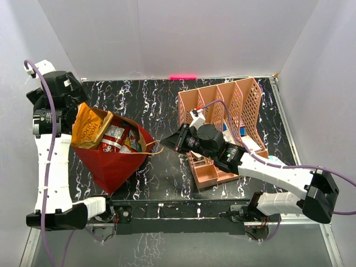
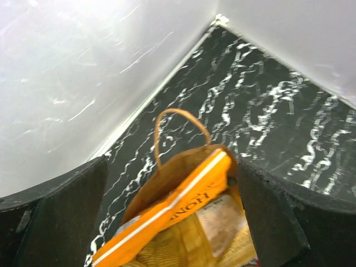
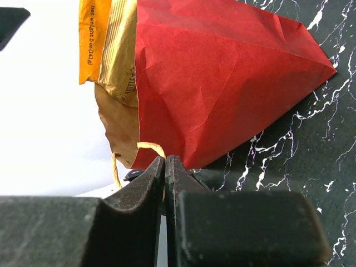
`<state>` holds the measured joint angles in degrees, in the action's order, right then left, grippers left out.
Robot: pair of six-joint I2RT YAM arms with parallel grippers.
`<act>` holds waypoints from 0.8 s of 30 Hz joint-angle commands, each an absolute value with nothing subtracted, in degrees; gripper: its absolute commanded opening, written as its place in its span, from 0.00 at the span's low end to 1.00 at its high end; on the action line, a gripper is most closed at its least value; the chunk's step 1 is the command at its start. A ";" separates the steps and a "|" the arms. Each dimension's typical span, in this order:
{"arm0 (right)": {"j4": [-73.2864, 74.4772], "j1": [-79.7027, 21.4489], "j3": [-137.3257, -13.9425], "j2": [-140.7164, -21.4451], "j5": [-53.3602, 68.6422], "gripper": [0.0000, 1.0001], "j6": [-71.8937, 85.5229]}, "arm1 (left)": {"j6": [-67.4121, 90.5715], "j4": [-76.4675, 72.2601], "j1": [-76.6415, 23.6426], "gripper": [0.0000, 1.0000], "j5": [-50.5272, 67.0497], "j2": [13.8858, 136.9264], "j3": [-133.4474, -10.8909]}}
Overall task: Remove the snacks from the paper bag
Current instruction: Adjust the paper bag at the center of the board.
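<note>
Tall red paper bag with brown kraft inside [image 1: 114, 164] is standing upright, left of centre on the black white-veined table [image 1: 139, 100], mouth open and facing the camera in my top view. A flat glossy orange and gold-brown snack packet [image 1: 89, 127] sticks out of the mouth at its upper-left edge. More packets, red and white [image 1: 114, 139], sit deeper in the opening. Left gripper [image 2: 172, 167] is right at that orange packet. On the left wrist cam I see both fingers [image 2: 55, 217] spread wide with the packet lying between them, one top corner up against the right-hand finger. One thin brown cord handle loop [image 2: 181, 114] stands up just beyond it. Right gripper [image 1: 167, 144] is at the bag mouth's right-hand edge. On the right wrist cam its jaws are pressed almost together on the other cord handle [image 3: 142, 146], the cord running down into the slit between them, with the bag's red side filling the view behind. The right arm reaches across the front of the pink mesh plastic desk organiser [image 1: 222, 100], which stands well right of the bag. White walls on three sides.
</note>
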<state>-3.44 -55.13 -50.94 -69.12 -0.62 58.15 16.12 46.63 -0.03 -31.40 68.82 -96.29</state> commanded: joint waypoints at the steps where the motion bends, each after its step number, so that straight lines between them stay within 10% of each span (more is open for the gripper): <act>1: -3.87 -54.58 -51.12 -66.46 -3.87 0.07 56.36 | 17.47 46.07 5.14 0.94 -33.80 67.46 -91.12; 9: -3.70 -54.42 -52.53 -65.92 -2.41 0.07 54.23 | 20.79 41.77 15.89 0.45 -23.35 66.32 -83.25; 24: -4.26 -52.99 -52.66 -64.93 0.00 0.07 51.34 | 21.27 29.22 23.23 0.54 2.12 68.86 -73.17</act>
